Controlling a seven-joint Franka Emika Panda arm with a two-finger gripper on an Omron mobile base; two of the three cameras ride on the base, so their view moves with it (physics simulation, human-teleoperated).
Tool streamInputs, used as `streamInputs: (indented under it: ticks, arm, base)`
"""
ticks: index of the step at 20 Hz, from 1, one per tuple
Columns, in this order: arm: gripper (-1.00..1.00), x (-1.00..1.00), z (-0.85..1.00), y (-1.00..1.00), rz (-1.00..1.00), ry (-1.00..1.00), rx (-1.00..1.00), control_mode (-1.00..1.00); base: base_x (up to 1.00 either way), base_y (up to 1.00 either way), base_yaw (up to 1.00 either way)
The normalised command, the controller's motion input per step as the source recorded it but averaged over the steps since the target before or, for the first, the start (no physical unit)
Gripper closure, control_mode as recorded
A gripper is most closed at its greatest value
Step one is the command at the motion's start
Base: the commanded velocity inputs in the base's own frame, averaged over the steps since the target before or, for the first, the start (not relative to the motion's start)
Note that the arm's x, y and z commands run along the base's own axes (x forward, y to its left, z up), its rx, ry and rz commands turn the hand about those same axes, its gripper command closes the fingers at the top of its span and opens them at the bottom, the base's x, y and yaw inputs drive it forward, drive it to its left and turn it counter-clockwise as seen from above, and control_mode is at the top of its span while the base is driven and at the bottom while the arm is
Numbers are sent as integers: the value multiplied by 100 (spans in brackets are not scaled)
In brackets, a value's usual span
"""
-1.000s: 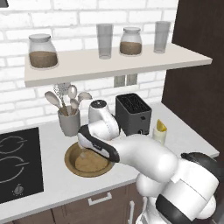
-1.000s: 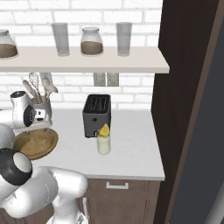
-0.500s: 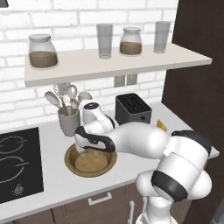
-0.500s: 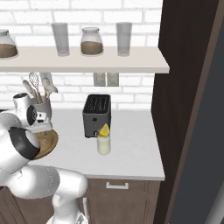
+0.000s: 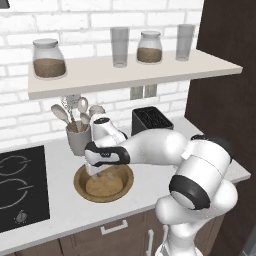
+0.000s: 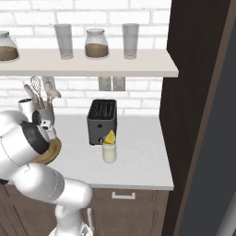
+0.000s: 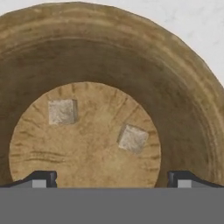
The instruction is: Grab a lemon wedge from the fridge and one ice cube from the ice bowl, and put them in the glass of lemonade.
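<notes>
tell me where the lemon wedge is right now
In the right base view the lemon wedge sits on the glass of lemonade, on the counter in front of the toaster.

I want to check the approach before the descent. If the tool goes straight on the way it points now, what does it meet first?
Probably the flat bottom of the ice bowl, near the closer ice cube. The open tool points down into the bowl; depth is unclear.

Behind the claw (image 5: 100, 172) a white brick wall (image 5: 75, 20) carries a pale shelf (image 5: 130, 75) above the light speckled tabletop (image 5: 60, 210), with brown wooden cabinets (image 6: 124, 207) below and a dark tall panel (image 6: 193, 92) off to its right.
</notes>
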Motion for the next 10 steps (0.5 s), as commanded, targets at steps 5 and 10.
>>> streamInputs:
  ticks: [5, 10]
  arm:
    - [-100, -3, -31, -1, -1, 0, 0, -100]
    - [-100, -4, -13, -1, -9, 0, 3, -100]
  base:
    - [0, 0, 0]
    - [0, 0, 0]
